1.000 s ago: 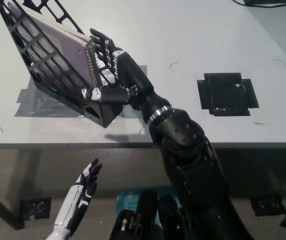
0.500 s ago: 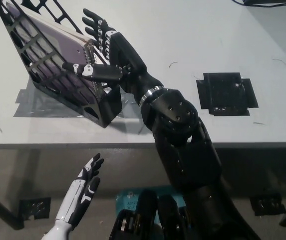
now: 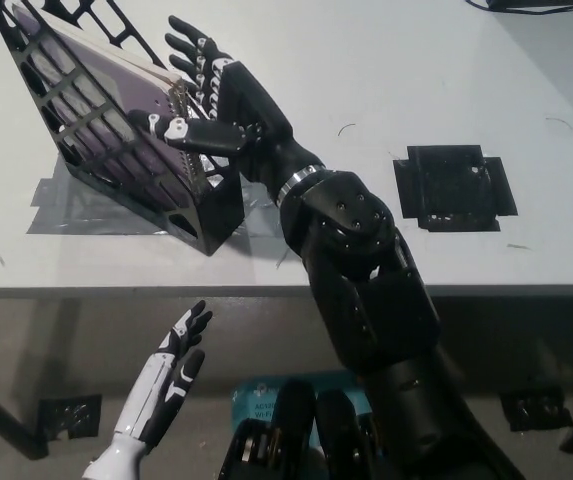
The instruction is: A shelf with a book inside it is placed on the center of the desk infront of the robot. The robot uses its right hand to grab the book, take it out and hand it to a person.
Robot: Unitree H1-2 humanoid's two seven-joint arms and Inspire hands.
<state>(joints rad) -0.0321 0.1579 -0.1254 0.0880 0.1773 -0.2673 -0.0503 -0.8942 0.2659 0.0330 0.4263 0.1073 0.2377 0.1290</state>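
1. Right hand [image 3: 206,105], black, at the open end of the shelf [image 3: 116,130], reaching in from the right side of the desk.
2. Hand is wide open around the book's spine end: thumb out across the near face of the book, other fingers [image 3: 186,45] fanned out behind the far face and above the top edge.
3. Thumb looks to be touching or lying just over the spiral binding; cannot tell whether the back fingers touch the book. Not closed into a grip.
4. Book [image 3: 106,95]: purple cover, spiral bound, inside the shelf, tilted with it, spine end toward the hand. Top left part of the book runs toward the frame's upper left corner.
5. Shelf: black lattice frame, leaning, sitting on the white desk [image 3: 386,70], upper left of the view. Grey tape patch [image 3: 61,205] on the desk under and left of it.
6. Black right forearm runs from the hand down and right, over the desk's front edge.
7. Left hand [image 3: 171,370], white with black fingers, idle below the desk edge at lower left, fingers loosely spread, pointing up, holding nothing.
8. Black square plate [image 3: 456,187] flat on the desk to the right, well apart from shelf and arm.
9. Small dark scuffs on the desk surface near it.
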